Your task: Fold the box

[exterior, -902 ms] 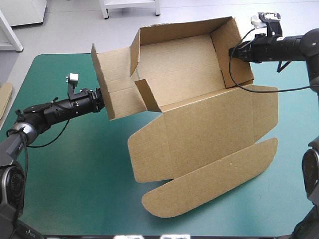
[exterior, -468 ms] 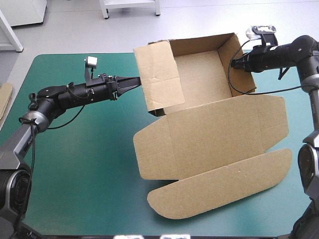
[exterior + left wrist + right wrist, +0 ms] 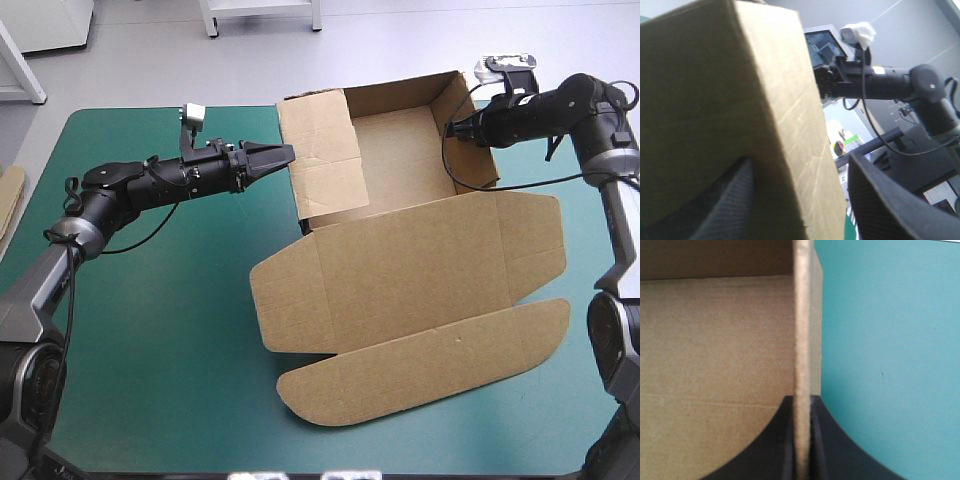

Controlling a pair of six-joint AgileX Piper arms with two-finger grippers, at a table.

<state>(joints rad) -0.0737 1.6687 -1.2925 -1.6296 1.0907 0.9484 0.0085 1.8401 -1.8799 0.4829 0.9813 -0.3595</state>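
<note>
— Whereabouts of the brown box [image 3: 400,270]?

— Right of centre on the teal-green tabletop [image 3: 150,330]. Tray end toward the far edge, walls raised; lid panel flat toward the near edge, rounded flap nearest of all.

— And the left hand [image 3: 283,154]?

— Reaches in from the left, tips at the tray's left wall [image 3: 322,160]. Seen from its own wrist, black fingers [image 3: 885,200] standing wide apart, the wall's edge between them, close against one, clear of the other. Clamps nothing.

— And the right hand [image 3: 452,128]?

— Comes in from the right, at the top edge of the tray's right wall. Seen from its own wrist, all but closed, pinching the board edge-on, the tray's inside on one side, bare teal-green cover on the other. Also glimpsed from the left wrist, farther off beyond the left wall.

— Anything else in shot?

— Sliver of more brown board [image 3: 8,200] at the tabletop's left edge, well apart from the box.
</note>
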